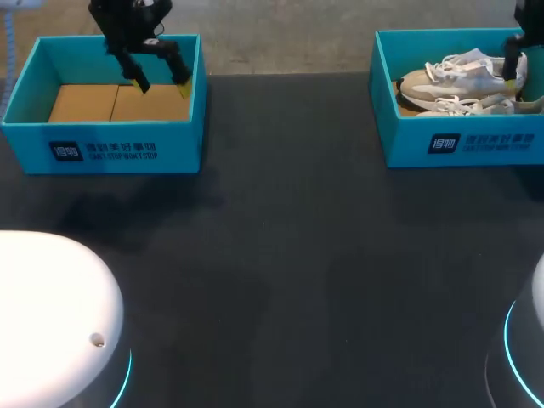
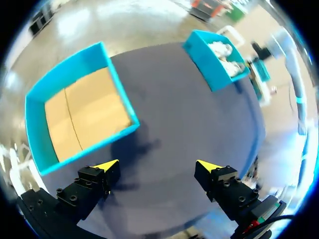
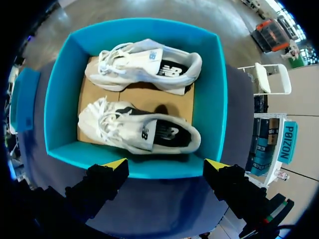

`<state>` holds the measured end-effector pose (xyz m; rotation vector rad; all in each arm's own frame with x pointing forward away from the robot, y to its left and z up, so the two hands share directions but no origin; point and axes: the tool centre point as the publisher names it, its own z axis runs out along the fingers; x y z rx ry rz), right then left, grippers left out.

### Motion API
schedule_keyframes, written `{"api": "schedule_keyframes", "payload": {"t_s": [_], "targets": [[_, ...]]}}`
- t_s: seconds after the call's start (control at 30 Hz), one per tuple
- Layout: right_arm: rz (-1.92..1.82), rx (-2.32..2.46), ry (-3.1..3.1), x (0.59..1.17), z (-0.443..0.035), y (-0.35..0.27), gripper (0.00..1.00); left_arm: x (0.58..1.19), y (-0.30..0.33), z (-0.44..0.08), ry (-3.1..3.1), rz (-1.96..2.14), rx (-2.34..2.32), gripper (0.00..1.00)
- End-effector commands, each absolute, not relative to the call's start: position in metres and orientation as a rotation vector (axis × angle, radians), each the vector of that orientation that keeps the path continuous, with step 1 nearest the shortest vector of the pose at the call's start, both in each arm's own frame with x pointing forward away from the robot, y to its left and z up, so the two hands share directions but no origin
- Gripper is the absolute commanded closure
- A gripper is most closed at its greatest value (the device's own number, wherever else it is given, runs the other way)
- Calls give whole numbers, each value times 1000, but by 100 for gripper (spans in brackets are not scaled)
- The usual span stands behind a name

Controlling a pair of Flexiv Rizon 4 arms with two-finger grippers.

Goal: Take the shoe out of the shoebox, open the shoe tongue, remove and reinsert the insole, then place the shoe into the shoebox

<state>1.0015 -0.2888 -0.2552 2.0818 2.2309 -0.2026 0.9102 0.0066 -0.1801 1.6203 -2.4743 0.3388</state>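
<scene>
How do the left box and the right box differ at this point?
Contents: the left box is empty, while the right box holds two white shoes lying side by side.
Floor: the left box's brown cardboard floor shows fully; the right box's is mostly covered.
Place: the left box sits at the table's far left, the right box at its far right.
Both are teal, lidless and have white print on the front.

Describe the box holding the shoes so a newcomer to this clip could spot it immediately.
The dark table carries two teal boxes along its far edge. The shoebox you want sits on the robot's right side, beneath the right hand. Unlike the left box, which shows only bare cardboard, it holds two white shoes.
</scene>
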Motion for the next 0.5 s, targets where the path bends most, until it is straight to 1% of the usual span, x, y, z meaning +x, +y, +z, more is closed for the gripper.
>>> {"api": "schedule_keyframes", "payload": {"t_s": [0.03, 0.5], "targets": [[-176, 2088, 2247, 981, -250, -287, 0, 918, 14, -189, -1852, 347, 2148, 0], [-109, 2072, 2373, 935, -262, -260, 0, 917, 11, -197, -1831, 291, 2166, 0]]}}
